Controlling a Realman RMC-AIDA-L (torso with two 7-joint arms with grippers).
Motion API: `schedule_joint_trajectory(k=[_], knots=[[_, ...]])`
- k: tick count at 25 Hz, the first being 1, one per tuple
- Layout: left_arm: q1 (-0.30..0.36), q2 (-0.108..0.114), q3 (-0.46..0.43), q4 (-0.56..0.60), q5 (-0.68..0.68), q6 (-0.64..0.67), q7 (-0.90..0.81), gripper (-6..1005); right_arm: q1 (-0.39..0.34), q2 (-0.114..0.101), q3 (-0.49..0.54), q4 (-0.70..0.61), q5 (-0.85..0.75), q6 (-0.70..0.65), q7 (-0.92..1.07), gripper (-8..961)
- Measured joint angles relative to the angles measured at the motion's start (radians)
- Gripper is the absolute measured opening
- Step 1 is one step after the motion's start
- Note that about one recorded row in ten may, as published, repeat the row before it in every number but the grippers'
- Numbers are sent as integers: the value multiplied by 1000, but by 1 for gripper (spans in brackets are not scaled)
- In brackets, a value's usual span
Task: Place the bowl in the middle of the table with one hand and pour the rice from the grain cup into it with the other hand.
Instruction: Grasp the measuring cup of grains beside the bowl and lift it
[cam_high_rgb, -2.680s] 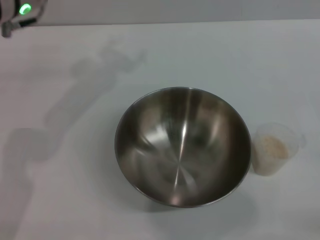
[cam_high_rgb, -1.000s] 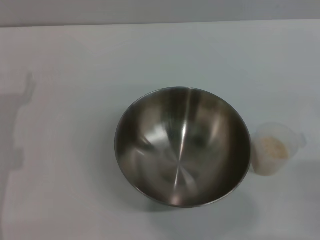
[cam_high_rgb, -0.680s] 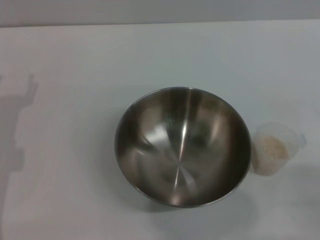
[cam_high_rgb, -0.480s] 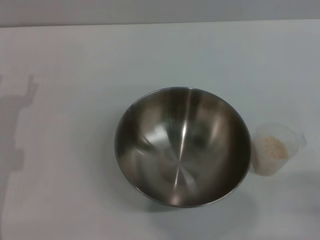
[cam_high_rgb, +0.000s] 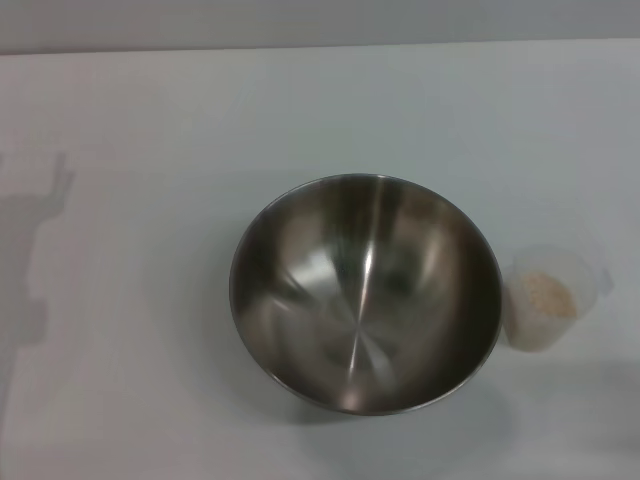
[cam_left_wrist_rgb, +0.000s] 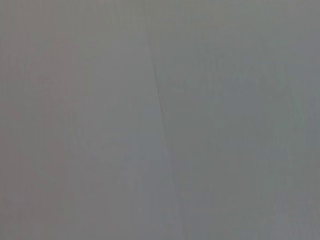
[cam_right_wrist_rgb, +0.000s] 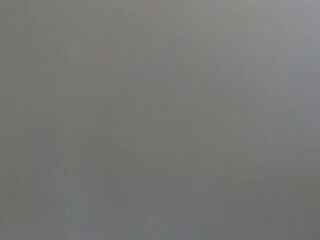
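Observation:
The steel bowl (cam_high_rgb: 365, 293) stands upright near the middle of the white table (cam_high_rgb: 150, 130) in the head view, and its inside holds nothing. Just to its right stands the small clear grain cup (cam_high_rgb: 552, 298), upright, with pale rice (cam_high_rgb: 549, 293) in its bottom. Cup and bowl sit close together, with a narrow gap between them. Neither gripper shows in any view. Both wrist views show only a plain grey surface.
An arm's shadow (cam_high_rgb: 35, 250) falls on the table at the far left. The table's far edge (cam_high_rgb: 320, 46) runs along the top of the head view, against a grey wall.
The left arm, seen at the top left corner 2.7 s ago, has left the head view. Its shadow has moved to the far left edge. Bowl and cup have stayed put.

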Motion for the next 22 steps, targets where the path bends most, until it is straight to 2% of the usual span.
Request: schedule_joint_trajectory(k=[8, 22], knots=[[-7, -1, 2, 12, -2, -8, 0, 827, -43, 0, -44, 11, 0, 39, 0, 829], [-21, -3, 16, 17, -2, -17, -1, 827, -22, 1, -102, 18, -1, 203, 0, 828]])
